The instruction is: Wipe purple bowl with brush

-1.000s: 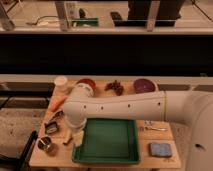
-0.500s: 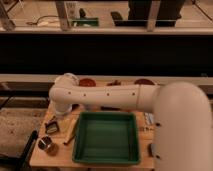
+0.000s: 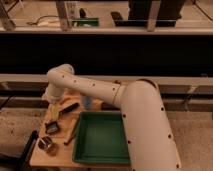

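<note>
Worktop [image 3: 42,158] = small wooden table in front of a dark low wall, with a rail running across behind it. Green tray [image 3: 100,161] takes the right half, loose items sit on the left half.

1 arm only, so no choice of side. It reaches in from lower right, elbows high at the left, then points down at a slant at the left half of the worktop. claw [image 3: 54,110] hangs at that end, low over the wood. Jaws stand apart, nothing in them that I can see.

brush [image 3: 52,126]: flat on the worktop, not picked up. Its dark rectangular head with the paler middle sits just in front of the claw, on the camera side. It is near the claw and, as far as I can tell, not touching it. A slim dark handle looks to run from there up and right, passing beside the claw toward the small blue item [image 3: 87,101]. So long axis = diagonal, head low-left, handle high-right. I'm not certain the handle and head join, because pale wood shows between them.

purple bowl: not visible. The big white arm link blocks the back right of the worktop, so I can't say where it sits.

Metal cup [image 3: 46,144] is just in front of the brush head, close.

My read: the step in hand is grasping the brush, and the wipe has not started. The next move turns on wrist yaw. The jaws need to close across that diagonal, on the handle rather than the head, which means a short shift right and back plus a turn. Risk: clipping the cup or the blue item.
</note>
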Controlling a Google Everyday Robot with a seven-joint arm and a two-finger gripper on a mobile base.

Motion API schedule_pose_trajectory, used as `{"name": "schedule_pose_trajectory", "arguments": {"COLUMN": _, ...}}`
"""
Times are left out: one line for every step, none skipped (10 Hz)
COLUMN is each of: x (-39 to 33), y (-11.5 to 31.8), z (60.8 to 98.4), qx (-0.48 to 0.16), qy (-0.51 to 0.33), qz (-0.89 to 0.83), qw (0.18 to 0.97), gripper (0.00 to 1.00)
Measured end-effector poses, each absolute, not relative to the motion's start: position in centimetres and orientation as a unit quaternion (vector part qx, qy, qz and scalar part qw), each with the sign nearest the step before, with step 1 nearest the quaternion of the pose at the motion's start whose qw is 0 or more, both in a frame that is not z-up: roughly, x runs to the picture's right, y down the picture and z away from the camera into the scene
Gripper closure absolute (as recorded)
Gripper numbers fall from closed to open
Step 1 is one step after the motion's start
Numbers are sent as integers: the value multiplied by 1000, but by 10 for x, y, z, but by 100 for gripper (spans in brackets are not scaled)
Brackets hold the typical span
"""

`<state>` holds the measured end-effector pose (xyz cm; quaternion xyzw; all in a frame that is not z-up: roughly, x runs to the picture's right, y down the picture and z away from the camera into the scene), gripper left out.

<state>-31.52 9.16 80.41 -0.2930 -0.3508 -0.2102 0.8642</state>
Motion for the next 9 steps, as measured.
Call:
{"name": "schedule_pose_trajectory", "arguments": {"x": -314, "y": 90, "z": 812, "qx": -295, "qy": -359, "qz": -206, "qw": 861, "gripper": 20}}
{"name": "schedule_pose_trajectory", "arguments": {"x": -309, "y": 95, "z": 823, "qx": -297, "qy": -367, "qz": -204, "qw": 858, "gripper": 20}}
{"name": "schedule_pose_trajectory", "arguments": {"x": -303, "y": 102, "z": 829, "qx": -299, "qy": -369, "qz": -203, "qw": 857, "gripper": 20}}
{"name": "schedule_pose_trajectory", "arguments": {"x": -298, "y": 110, "z": 834, "qx": -301, "qy": -369, "qz": -201, "qw": 856, "gripper": 20}}
{"name": "schedule_pose_trajectory", "arguments": {"x": -290, "y": 117, "z": 842, "qx": -302, "qy": -370, "qz": -198, "qw": 856, "gripper": 20}}
{"name": "schedule_pose_trajectory", "arguments": {"x": -283, "y": 121, "z": 848, "qx": -303, "qy": -370, "qz": -194, "qw": 856, "gripper": 20}}
{"name": "schedule_pose_trajectory", "arguments": {"x": -283, "y": 123, "z": 852, "qx": -303, "qy": -371, "qz": -193, "qw": 856, "gripper": 20}}
{"name": "schedule_pose_trajectory", "arguments": {"x": -285, "y": 119, "z": 858, "qx": -302, "qy": -373, "qz": -191, "qw": 856, "gripper": 20}}
{"name": "schedule_pose_trajectory", "arguments": {"x": -284, "y": 117, "z": 863, "qx": -302, "qy": -373, "qz": -188, "qw": 857, "gripper": 20}}
